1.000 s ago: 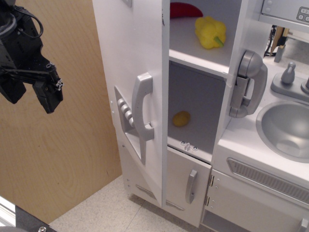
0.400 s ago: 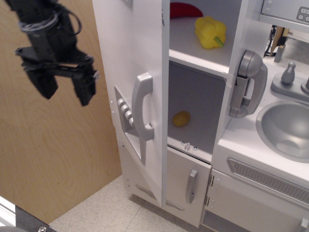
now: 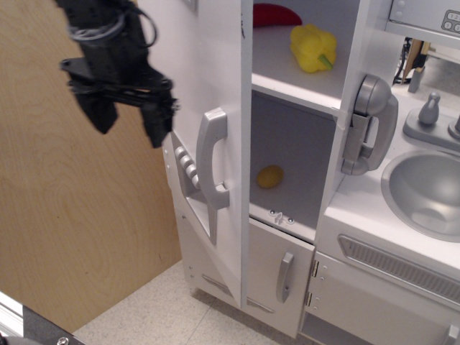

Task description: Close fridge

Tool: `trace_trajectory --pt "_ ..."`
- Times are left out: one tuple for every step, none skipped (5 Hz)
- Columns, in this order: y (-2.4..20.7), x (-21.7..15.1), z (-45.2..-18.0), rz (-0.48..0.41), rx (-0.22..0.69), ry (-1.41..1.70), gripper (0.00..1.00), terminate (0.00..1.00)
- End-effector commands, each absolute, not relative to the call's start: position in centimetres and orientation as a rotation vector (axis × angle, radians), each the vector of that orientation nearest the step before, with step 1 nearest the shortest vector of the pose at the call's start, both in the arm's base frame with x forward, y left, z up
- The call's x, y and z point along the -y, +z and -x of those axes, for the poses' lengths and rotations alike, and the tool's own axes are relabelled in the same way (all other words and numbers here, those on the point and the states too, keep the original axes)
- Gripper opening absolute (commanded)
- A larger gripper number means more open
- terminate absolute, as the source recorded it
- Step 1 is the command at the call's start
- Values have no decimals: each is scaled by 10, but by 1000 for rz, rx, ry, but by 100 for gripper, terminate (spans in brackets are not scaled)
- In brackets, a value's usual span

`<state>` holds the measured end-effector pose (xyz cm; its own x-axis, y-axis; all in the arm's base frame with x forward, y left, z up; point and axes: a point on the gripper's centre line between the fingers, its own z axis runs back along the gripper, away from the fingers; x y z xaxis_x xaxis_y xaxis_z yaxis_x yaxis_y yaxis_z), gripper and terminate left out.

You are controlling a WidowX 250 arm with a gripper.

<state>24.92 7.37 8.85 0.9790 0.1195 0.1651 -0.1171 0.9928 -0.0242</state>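
The tall white fridge [image 3: 295,144] stands open. Its large door [image 3: 208,65] is swung out toward me, edge-on, with the vertical grey handle [image 3: 210,157] and the grey button recess [image 3: 187,169] on its outer face. Inside, a yellow pepper [image 3: 313,47] and a red item [image 3: 275,14] lie on the upper shelf, and a small yellow piece [image 3: 270,176] lies on the lower shelf. My black gripper [image 3: 129,122] is open and empty, fingers pointing down, just left of the door's outer face, above the button recess.
A grey toy telephone [image 3: 368,123] hangs on the fridge's right side. A smaller lower door with a short grey handle [image 3: 284,277] is below. A grey sink [image 3: 428,190] and tap [image 3: 431,111] are at right. A wooden panel [image 3: 79,215] stands at left.
My gripper has moved right and slightly up, from the far left edge to right beside the door's outer face. The door has not moved.
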Motion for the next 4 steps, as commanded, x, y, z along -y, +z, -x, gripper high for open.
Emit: trace_trajectory --pt "119 -59 -284 41 211 66 100 0" --pt "122 -55 -294 54 215 46 100 0" --pt "124 -52 -304 45 229 35 100 0" --pt "126 -48 -313 52 238 49 100 0"
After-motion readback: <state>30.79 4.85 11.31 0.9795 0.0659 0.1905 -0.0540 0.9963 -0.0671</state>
